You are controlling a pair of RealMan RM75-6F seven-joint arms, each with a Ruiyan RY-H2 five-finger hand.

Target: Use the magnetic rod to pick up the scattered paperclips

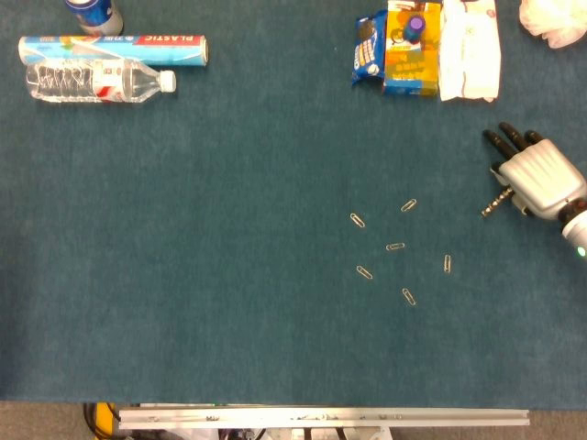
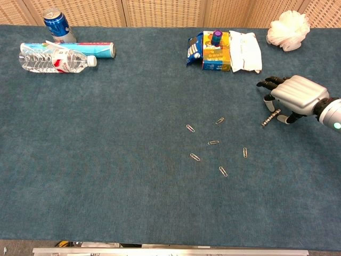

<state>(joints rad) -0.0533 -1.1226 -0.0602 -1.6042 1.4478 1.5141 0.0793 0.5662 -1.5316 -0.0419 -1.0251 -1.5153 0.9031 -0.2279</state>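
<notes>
Head view cuts off your right hand (image 1: 541, 177) at the edge, and your left hand is out of sight. The roll (image 1: 112, 48) by the water bottle (image 1: 96, 81) reads "PLASTIC". The magnetic rod (image 2: 270, 118) lies under your curled fingers (image 2: 269, 82); you cannot tell if they grip it. The paperclips (image 1: 395, 247) lie scattered well apart from it.

Light: you get even, fairly bright overhead light in both views.
Shadows: soft and short; a faint one sits under the right hand (image 2: 295, 96) at 3 o'clock.
Glare: mild shine on the bottle (image 1: 96, 81) at 10 o'clock.
Focus: sharp across the cloth (image 1: 202, 275); the paperclips (image 2: 213, 143) read clearly.
Distortion: none you can tell at the edges.
</notes>
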